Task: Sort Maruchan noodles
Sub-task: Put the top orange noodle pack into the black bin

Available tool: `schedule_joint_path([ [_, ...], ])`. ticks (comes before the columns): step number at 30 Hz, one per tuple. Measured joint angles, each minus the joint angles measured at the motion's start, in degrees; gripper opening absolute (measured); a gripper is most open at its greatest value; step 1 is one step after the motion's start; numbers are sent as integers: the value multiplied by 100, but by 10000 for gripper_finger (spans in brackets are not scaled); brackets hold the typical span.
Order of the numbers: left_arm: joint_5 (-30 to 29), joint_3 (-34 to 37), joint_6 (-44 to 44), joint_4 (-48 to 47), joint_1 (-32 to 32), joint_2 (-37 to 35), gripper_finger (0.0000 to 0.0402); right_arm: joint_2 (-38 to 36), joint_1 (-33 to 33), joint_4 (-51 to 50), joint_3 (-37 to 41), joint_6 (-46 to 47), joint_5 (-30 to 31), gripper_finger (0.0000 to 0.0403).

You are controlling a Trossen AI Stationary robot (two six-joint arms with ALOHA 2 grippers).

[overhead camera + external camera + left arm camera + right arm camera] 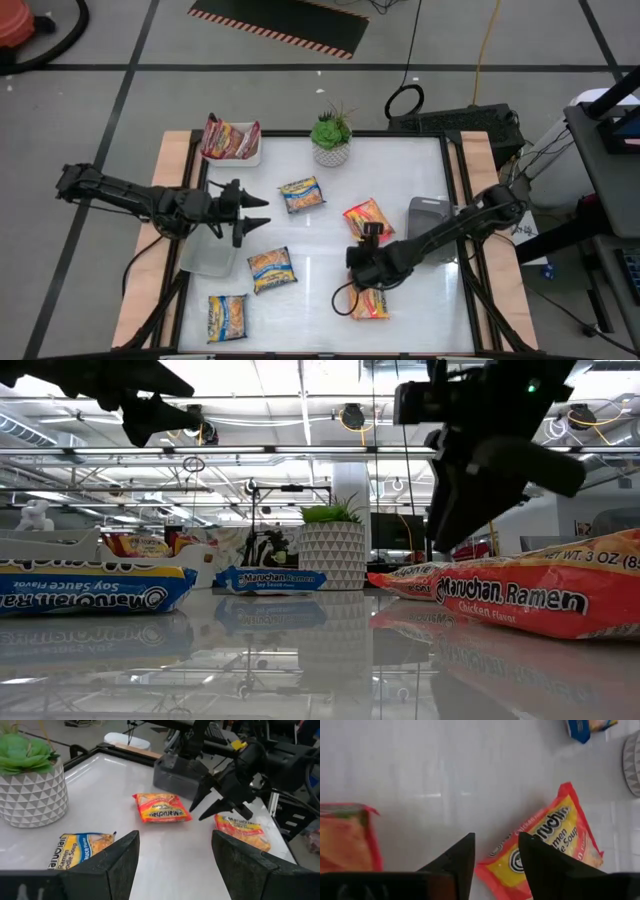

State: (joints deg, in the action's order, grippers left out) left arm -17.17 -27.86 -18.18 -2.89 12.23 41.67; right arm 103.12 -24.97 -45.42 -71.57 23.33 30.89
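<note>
Maruchan noodle packets lie flat on the white table: blue-and-yellow ones (pixel 302 194), (pixel 271 268), (pixel 227 317) and orange-red ones (pixel 368 218), (pixel 370 303). Dark red packets (pixel 230 140) stand in a white tray at the far left. My right gripper (pixel 497 850) hangs open over bare table between the two orange-red packets (pixel 540 850), (pixel 345 840), tilted downward and touching neither. In the left wrist view it (pixel 220 795) stands above the near orange-red packet (pixel 242 830). My left gripper (pixel 255 212) is open and holds nothing, raised over a clear tray (pixel 205 255).
A potted plant in a white patterned pot (pixel 331 140) stands at the table's far edge. A grey tray (pixel 430 215) sits at the right, under my right arm. Wooden rails (pixel 170 170) run along the table's left and right sides.
</note>
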Motion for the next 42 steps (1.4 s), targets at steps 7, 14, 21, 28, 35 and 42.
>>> schedule_joint_path([
  [7, -136, 0, 40, -215, -11, 0, 253, 218, 65, -600, 18, -46, -113, 139],
  [14, -138, 0, 79, -261, -15, 0, 253, 229, 71, -268, 375, -121, -105, 139],
  [21, -149, 0, 158, -307, -15, 0, 253, 214, 139, 791, 859, -702, 39, 139],
  [28, -403, 0, 204, -381, -15, 0, 253, 207, 205, 933, 885, -827, -31, 137],
  [35, -577, 0, 263, -561, -16, 0, 253, 14, 99, 1162, 850, -1117, -462, 114],
  [42, -699, 0, 263, -650, -15, 0, 253, -16, 98, 1391, 852, -1570, -566, 101],
])
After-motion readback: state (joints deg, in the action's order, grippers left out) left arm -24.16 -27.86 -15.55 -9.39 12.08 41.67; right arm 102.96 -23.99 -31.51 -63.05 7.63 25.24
